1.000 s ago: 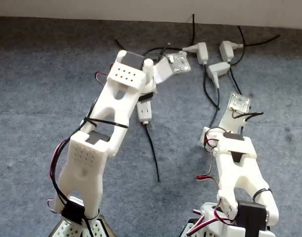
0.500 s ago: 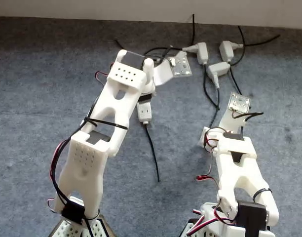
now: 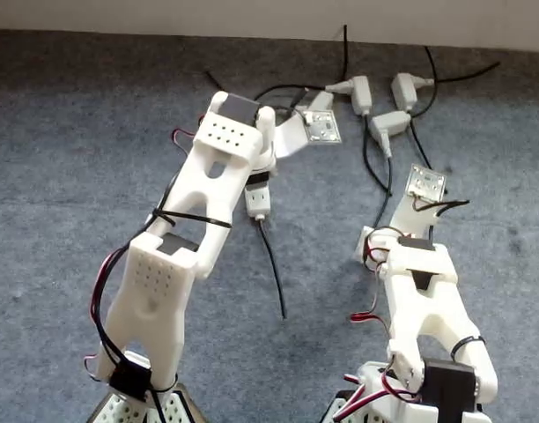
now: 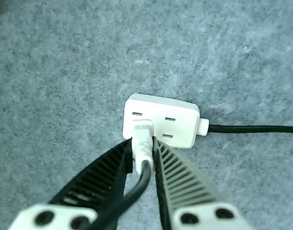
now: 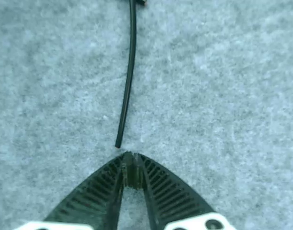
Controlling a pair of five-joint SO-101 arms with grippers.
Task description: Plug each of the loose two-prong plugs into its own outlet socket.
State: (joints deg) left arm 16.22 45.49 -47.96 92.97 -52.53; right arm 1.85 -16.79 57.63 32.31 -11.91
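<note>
A white outlet block (image 4: 169, 125) with several slot pairs lies on the grey carpet, its black cord (image 4: 252, 128) leading off to one side. My left gripper (image 4: 142, 144) is shut on a white two-prong plug (image 4: 142, 135), whose front end is pressed against one socket of the block. In the high view the left gripper (image 3: 259, 179) sits right above the same block (image 3: 258, 204). My right gripper (image 5: 132, 159) is shut on nothing, low over the carpet, just short of the cut end of a black cord (image 5: 127, 81).
More white plugs and outlet pieces (image 3: 388, 123) with black cords lie at the far side of the carpet near the wall. The block's cord (image 3: 274, 269) trails back between the two arms. The right arm (image 3: 424, 300) is folded at the near right.
The left arm's wrist has shifted slightly toward the near side over the outlet block. The right arm has not moved.
</note>
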